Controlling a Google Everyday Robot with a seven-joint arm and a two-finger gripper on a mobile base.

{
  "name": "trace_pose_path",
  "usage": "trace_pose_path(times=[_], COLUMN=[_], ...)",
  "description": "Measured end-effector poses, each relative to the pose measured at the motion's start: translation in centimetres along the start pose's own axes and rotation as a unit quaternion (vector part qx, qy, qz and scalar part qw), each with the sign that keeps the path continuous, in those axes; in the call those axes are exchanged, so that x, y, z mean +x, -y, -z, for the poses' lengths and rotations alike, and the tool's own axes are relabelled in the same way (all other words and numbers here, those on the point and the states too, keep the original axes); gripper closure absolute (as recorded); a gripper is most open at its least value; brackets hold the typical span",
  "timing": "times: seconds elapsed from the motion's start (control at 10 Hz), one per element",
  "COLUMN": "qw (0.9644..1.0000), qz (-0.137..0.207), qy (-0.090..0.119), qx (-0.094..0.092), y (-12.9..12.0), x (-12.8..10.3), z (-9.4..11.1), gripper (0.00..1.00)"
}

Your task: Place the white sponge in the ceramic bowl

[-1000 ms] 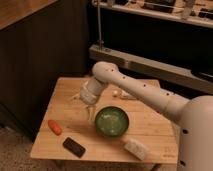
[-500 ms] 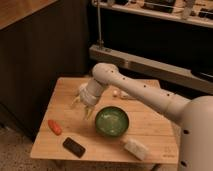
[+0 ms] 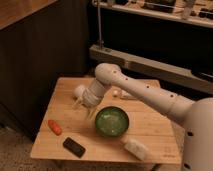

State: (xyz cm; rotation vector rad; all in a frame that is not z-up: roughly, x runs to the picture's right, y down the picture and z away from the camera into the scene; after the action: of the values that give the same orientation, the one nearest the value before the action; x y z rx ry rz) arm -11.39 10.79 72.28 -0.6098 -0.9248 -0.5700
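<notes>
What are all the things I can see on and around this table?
table: one, light wood, centre of view
ceramic bowl: one, green, front middle of table
white sponge: one, off-white, front right, beside the bowl
black slab: one, black, front left
orange object: one, orange-red, left edge
white cup: one, white, back left
arm: one, white, reaching in from the right
tool: one, pale, open, over the table left of the bowl, holding nothing
</notes>
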Motion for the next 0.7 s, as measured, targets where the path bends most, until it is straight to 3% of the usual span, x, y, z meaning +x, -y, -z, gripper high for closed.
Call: trace_pose_path(times=[0.4, 0.7], qw=[1.0, 0.9999], qz=[-0.002, -0.007], qy=[-0.003, -0.007], qx=[0.0, 0.003], y=[-0.3, -1.8], x=[0.1, 1.4], z=[0.1, 1.5], gripper=[0.44, 0.67])
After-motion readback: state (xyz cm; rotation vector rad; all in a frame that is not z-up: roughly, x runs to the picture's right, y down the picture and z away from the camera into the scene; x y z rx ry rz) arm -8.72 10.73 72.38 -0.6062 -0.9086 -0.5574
